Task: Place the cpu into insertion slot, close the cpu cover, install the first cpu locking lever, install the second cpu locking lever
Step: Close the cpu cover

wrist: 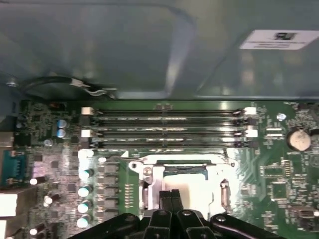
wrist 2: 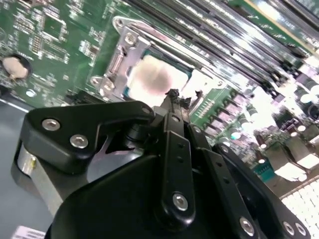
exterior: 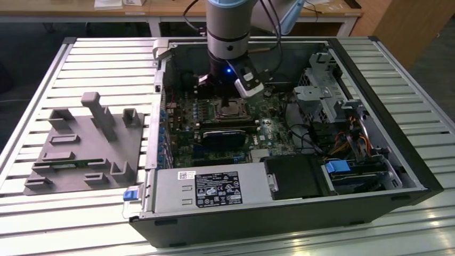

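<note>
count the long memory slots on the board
More than 4 memory slots: 4 side by side in the first wrist view, running from the case wall to the chip socket. Others lie on the socket's far side.

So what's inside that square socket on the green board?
A flat silver chip, the cpu, lies in the insertion slot, framed by metal. The gripper covers part of the chip in the first wrist view, and whatever lies beneath the chip is hidden.

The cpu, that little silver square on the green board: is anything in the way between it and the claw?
Nothing visible is. In the first wrist view the claw hangs close over the cpu, which already lies in the insertion slot, and nothing shows between them.
</note>
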### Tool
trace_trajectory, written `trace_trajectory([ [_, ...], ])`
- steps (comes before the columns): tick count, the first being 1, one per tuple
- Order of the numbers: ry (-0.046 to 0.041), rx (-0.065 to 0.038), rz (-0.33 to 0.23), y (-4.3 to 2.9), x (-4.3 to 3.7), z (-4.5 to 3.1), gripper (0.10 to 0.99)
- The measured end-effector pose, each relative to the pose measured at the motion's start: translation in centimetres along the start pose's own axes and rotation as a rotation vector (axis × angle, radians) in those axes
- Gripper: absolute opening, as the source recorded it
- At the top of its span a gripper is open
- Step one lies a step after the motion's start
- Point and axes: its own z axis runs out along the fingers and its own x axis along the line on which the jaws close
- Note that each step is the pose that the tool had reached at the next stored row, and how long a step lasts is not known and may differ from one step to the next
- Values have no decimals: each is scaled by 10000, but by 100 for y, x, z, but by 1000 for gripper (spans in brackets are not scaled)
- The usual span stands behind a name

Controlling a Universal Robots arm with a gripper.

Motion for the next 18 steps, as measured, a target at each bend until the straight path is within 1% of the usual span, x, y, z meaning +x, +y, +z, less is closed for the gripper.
trace_trajectory([
  [3, 1, 7, 3, 2, -12, -8, 106],
  [6, 4, 5, 2, 11, -18, -65, 106],
  [9, 7, 43, 17, 15, -47, -84, 106],
  [13, 32, 166, 58, 18, -124, -95, 106],
  [14, 43, 210, 75, 18, -139, -99, 106],
  [17, 80, 392, 146, 20, -173, -105, 106],
  [18, 94, 422, 165, 20, -185, -104, 106],
])
